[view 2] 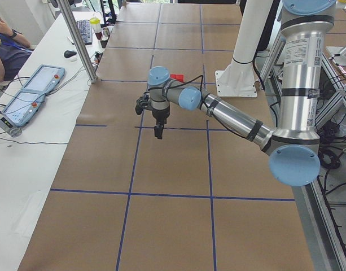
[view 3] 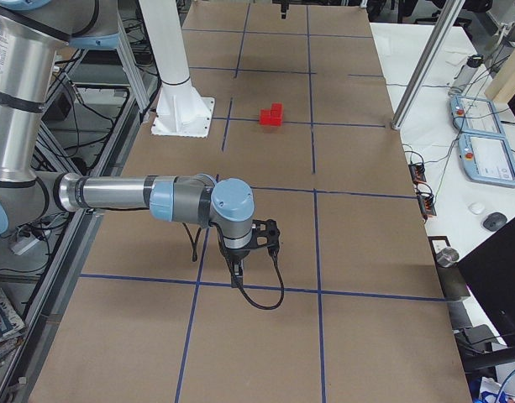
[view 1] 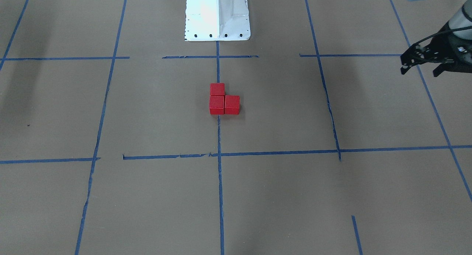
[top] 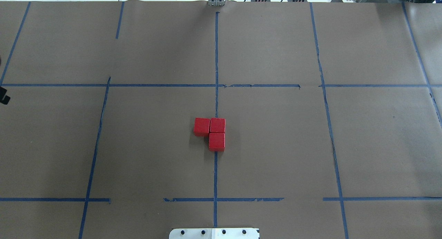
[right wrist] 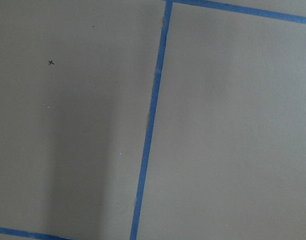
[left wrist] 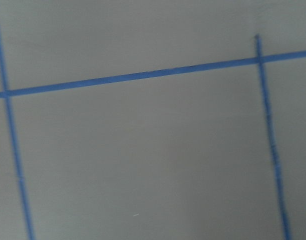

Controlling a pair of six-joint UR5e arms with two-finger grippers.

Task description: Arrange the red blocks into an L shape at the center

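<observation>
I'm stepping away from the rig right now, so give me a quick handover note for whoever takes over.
Left pincer: open, empty, off to the side, clear of the red blocks.
Right pincer: far from them; open or shut can't be told.
Blocks: all three touching, in an L on the middle tape line.
Done: the L looks formed.
Left: apparently nothing but a check.
</observation>
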